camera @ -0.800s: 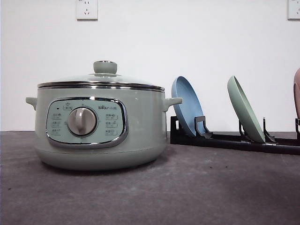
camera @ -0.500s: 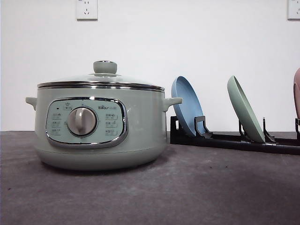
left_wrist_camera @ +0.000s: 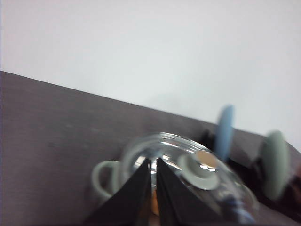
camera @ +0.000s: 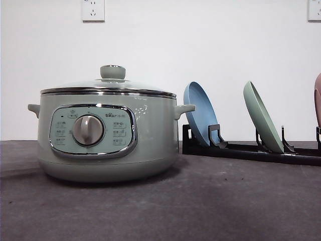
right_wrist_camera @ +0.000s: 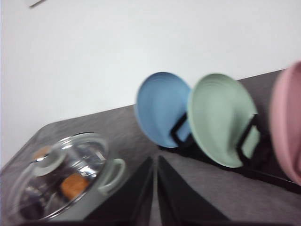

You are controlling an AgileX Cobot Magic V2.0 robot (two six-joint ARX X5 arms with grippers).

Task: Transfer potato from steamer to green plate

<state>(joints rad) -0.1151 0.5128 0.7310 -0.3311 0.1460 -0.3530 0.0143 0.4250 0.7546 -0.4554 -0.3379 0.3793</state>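
The pale green steamer [camera: 108, 135] stands on the table left of centre, with its glass lid and green knob [camera: 113, 72] on. Through the lid [right_wrist_camera: 56, 183] the right wrist view shows the orange-brown potato [right_wrist_camera: 74, 185] inside the pot. The green plate [camera: 263, 118] leans upright in a black rack; it also appears in the right wrist view [right_wrist_camera: 221, 120]. My left gripper [left_wrist_camera: 154, 160] is shut and empty, hovering above the steamer lid [left_wrist_camera: 188, 165] near its rim. My right gripper [right_wrist_camera: 155, 159] is shut and empty, above the table between steamer and rack.
The black rack [camera: 251, 149] runs along the back right. It holds a blue plate [camera: 200, 113] nearest the steamer, and a pink plate [right_wrist_camera: 289, 127] past the green one. The steamer's side handle [camera: 184, 108] points toward the rack. A white wall is close behind.
Nothing on the table has moved. A faint shadow now falls on the table left of the steamer, and small new reflections show on the pot's front.
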